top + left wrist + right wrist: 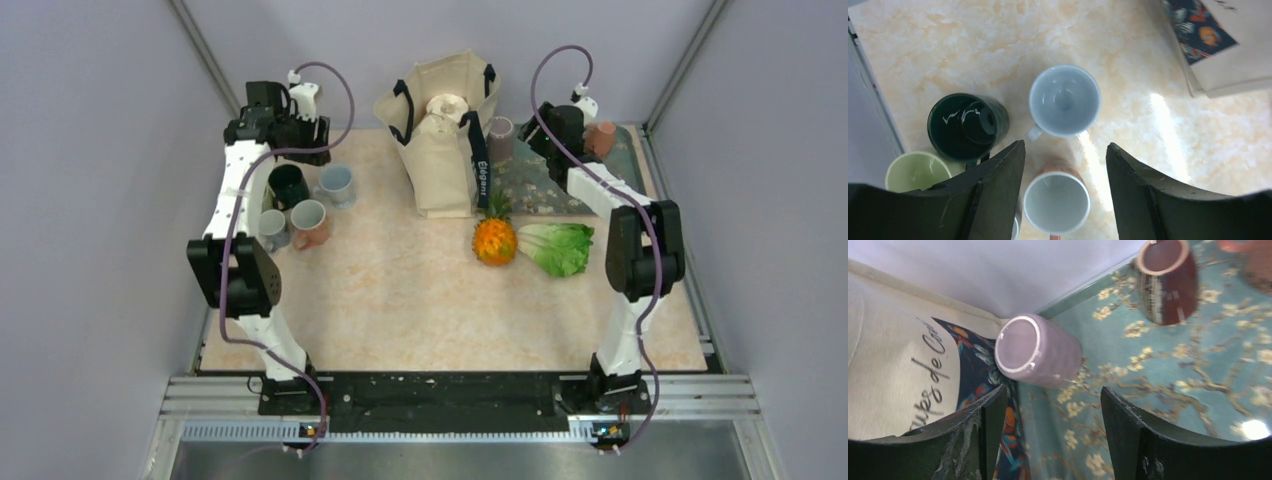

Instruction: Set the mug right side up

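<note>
Two grippers hang over the far part of the table (400, 300), one at each side, and both have their fingers spread with nothing caught between them. On the right, the lilac mug (1038, 357) stands on the floral mat (1158, 370), close against the side of the tote bag (440, 150). The face it turns upward looks flat and closed inside a pale ring, like a base, so it appears to be upside down. The right gripper (1053, 392) is above it and apart from it. In the right wrist view the mug sits just beyond the fingertips, nearer the left-hand finger than the other, and not within the gap. Farther along the mat are a dark red mug (1170, 282) and, at the very corner of that view, a blurred reddish mug (1255, 262); whether the dark red one shows mouth or base I cannot tell. On the left, the left gripper (1065, 150) looks down on four mugs standing mouth up and close together: a dark green mug (967, 125), a pale blue mug (1064, 100), a pale green mug (915, 172) and a salmon mug (1056, 202) with a white inside. The salmon mug is seen through the gap between the fingers, lying below them.
</note>
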